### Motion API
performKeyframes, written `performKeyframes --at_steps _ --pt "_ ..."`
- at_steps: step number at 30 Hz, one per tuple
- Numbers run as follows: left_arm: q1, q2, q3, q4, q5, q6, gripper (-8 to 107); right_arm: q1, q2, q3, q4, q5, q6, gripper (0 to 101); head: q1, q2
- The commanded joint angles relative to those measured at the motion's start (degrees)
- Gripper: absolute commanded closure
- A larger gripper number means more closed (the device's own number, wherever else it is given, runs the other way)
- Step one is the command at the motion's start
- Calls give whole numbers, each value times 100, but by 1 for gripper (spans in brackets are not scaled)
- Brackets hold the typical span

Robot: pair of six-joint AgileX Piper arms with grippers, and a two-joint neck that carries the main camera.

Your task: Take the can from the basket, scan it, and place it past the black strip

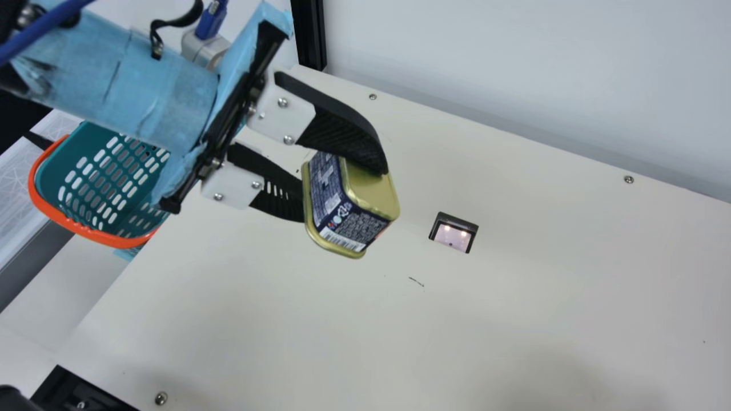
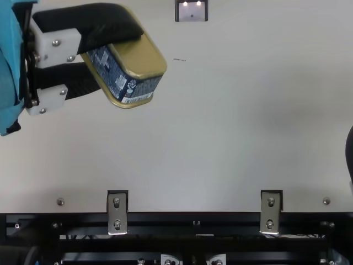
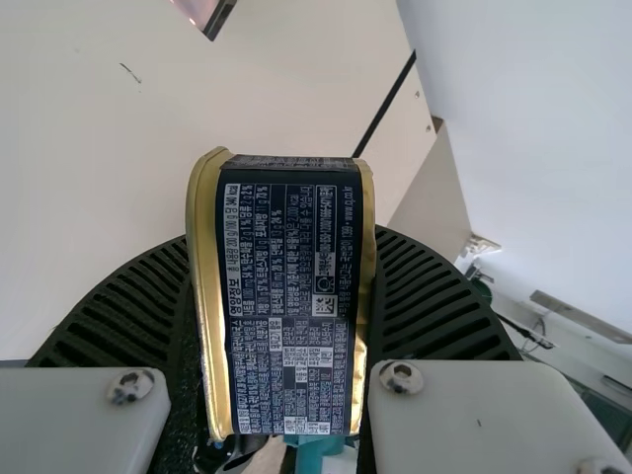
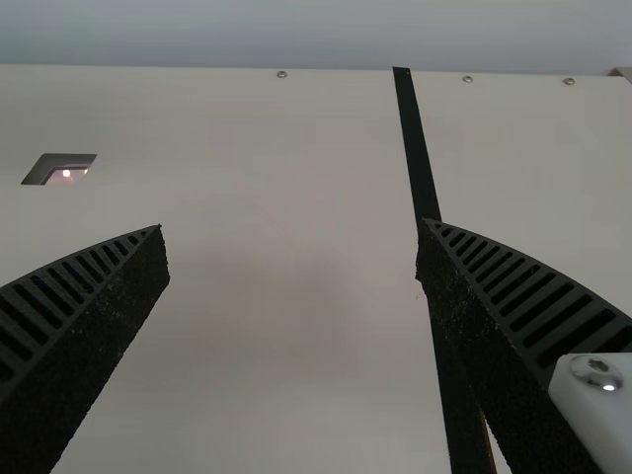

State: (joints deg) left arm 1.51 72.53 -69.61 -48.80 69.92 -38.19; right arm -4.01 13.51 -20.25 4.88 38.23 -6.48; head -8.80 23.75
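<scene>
Left tool (image 1: pixel 344 194) around the can (image 1: pixel 349 224)

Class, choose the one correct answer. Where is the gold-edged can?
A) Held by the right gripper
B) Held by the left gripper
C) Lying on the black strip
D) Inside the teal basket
B: the left gripper has the can between its two black ribbed fingers, raised off the cream table.
</scene>
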Motion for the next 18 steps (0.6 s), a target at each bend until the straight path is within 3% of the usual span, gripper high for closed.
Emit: performKeyframes --at_steps 1,18 --pt "13 -33 -3 -95 -2 -50 89 0 0 0 0 0 0 0 -177 32" --pt "-21 -386 11 -512 8 -432 89 0 0 0 0 0 0 0 -177 32"
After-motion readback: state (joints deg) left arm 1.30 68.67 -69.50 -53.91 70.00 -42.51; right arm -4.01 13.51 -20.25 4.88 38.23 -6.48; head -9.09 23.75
